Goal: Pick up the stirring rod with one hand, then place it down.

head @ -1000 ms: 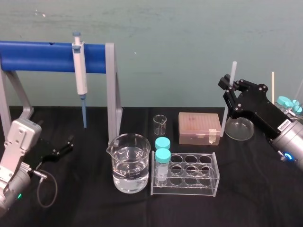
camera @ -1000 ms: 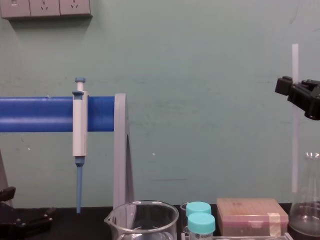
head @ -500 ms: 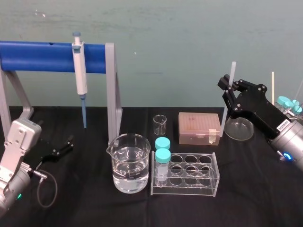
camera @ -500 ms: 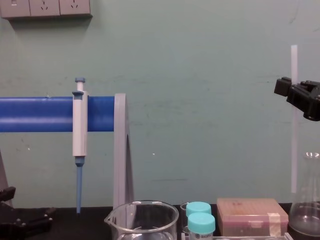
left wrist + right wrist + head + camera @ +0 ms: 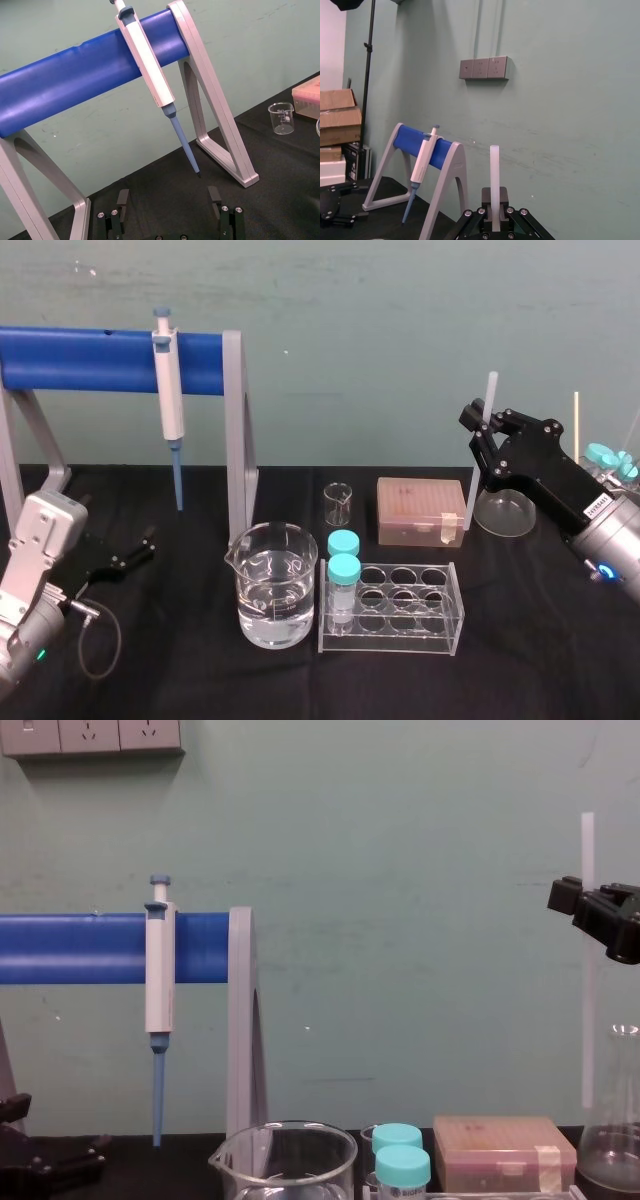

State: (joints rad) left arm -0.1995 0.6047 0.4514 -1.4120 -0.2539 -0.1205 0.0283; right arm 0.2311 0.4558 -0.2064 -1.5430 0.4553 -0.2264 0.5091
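Observation:
The stirring rod (image 5: 490,390) is a thin translucent-white stick, held upright at the right side of the table. My right gripper (image 5: 484,426) is shut on it about a third of the way down. In the chest view the stirring rod (image 5: 587,1020) hangs with its lower end above the table, just left of a glass flask (image 5: 618,1140), and the right gripper (image 5: 586,906) pinches it high up. In the right wrist view the stirring rod (image 5: 494,170) rises from between the black fingers. My left gripper (image 5: 168,200) rests open and parked on the black cloth at the left (image 5: 128,556).
A white-and-blue pipette (image 5: 170,400) hangs on a blue-bar stand (image 5: 90,360). A beaker of water (image 5: 276,585), a clear tube rack (image 5: 395,610) with two teal-capped vials, a small beaker (image 5: 339,504) and a pink box (image 5: 421,510) occupy the middle. The flask (image 5: 505,512) stands below the right gripper.
The right gripper and the rod have sunk very slightly and edged left. The left arm has not moved.

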